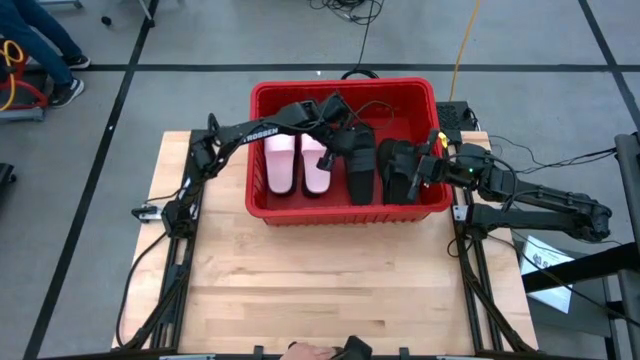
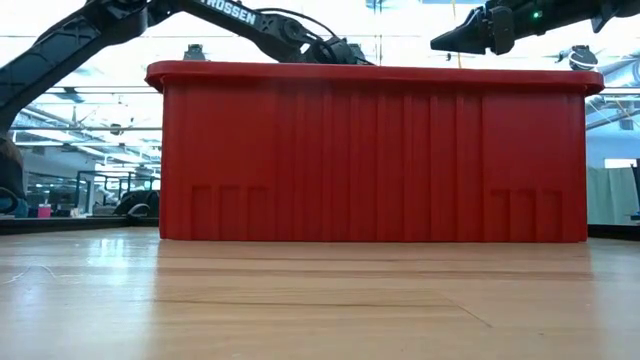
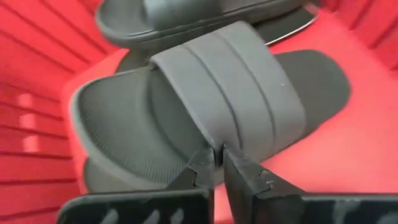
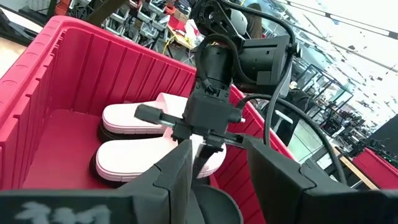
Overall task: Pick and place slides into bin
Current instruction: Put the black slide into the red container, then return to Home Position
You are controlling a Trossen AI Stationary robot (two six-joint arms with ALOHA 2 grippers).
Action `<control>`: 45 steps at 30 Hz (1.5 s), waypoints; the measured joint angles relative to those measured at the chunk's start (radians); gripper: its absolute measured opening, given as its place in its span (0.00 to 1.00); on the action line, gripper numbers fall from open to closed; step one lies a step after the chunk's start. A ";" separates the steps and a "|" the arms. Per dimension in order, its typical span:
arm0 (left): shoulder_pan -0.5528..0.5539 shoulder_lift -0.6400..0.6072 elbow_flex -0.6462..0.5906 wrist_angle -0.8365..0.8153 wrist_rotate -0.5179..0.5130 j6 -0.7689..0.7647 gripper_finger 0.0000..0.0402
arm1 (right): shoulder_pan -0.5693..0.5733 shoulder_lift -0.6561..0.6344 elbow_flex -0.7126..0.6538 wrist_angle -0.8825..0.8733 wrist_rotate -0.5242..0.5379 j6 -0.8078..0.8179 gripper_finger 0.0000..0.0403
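The wooden table point(image 1: 330, 280) in front of the bin point(image 1: 345, 212) carries no slides; all of them lie inside the bin. Within it, the pale pink pair point(image 1: 298, 165) rests toward the left wall, and black slides point(image 1: 360, 170) fill the middle and right.

The left gripper point(image 3: 217, 167) hangs inside the bin above a black band slide point(image 3: 211, 118), its fingers pinched nearly together on the edge of the strap, a thin gap between them. This looks like a release. To do it well, the fingers should part fully before the arm lifts, so the strap does not snag and drag the slide up. A straight rise clear of the bin's rim would be safest.

The right gripper point(image 1: 432, 158) hovers over the bin's right end, jaws half open and holding nothing.
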 joint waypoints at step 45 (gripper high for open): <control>-0.097 -0.561 0.000 -0.256 -0.029 -0.431 0.01 | 0.000 -0.248 0.011 -0.185 -0.263 0.409 0.00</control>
